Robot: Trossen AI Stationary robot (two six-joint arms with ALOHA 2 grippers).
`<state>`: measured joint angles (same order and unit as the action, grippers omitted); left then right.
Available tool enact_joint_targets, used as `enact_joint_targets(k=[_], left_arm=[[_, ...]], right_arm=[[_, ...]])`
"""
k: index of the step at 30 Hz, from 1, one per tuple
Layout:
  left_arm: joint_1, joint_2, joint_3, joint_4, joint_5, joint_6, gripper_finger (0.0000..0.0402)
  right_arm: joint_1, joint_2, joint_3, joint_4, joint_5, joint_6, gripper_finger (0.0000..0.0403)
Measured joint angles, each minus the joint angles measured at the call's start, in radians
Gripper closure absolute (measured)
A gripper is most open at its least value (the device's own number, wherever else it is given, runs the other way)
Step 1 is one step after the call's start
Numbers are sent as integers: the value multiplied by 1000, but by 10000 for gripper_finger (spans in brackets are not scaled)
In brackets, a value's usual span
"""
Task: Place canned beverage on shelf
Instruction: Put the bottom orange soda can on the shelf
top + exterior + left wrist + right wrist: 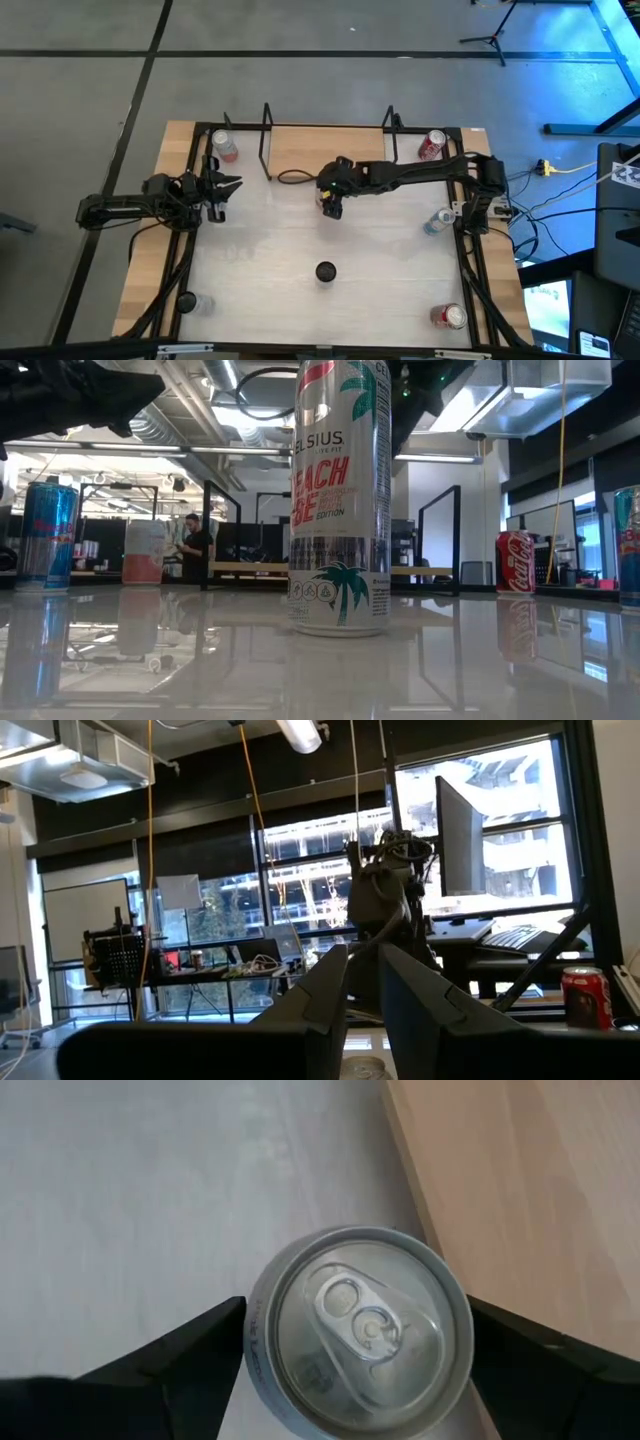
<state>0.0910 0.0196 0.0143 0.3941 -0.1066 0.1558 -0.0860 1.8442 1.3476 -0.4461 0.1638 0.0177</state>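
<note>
1. The right gripper [332, 203] reaches from the right side to the middle of the table, just in front of the shelf [325, 150].
2. In the right wrist view its two fingers [175, 1370] stand spread on either side of a can [360, 1330], which is seen from straight above with its pull tab showing. Whether the fingers touch the can I cannot tell.
3. The low view shows another can [340, 500], a tall white one with a palm-tree print, standing upright on the white table [200, 660].
4. The shelf is a light-wood board at the far edge, with black rod uprights at both ends; nothing stands on it.
5. The left gripper [222, 188] waits at the left side, fingers apart, near a pale can [224, 146].
6. A red can [432, 145] stands right of the shelf.
</note>
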Motion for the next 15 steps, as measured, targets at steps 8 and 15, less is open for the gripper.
enact_joint_targets(k=[8,15], left_arm=[[0,0,0,2,0,0,349],[0,0,0,2,0,0,349]], right_arm=[[0,1,0,8,-2,-29,129],[0,-5,0,6,5,-52,130]])
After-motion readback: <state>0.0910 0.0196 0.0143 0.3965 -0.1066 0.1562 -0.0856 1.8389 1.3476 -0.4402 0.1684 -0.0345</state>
